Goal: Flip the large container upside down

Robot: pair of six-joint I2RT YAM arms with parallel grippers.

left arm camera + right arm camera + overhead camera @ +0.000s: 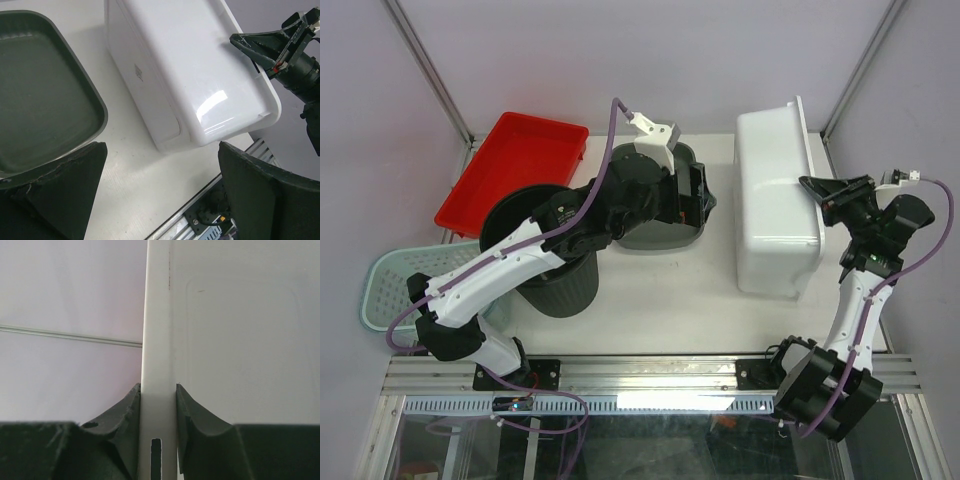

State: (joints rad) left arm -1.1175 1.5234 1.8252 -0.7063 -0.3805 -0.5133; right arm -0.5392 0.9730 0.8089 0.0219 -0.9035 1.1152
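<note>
White large container [775, 200] lies tipped on its side at the right of the tabletop [660, 290], rim clenched by the right jaws, while the left jaws hang released above a dark green tray [45, 95].

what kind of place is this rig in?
Likely a lab test cell: aluminium mounting rail, plain panel walls, sample bins such as the white container and red tray.
</note>
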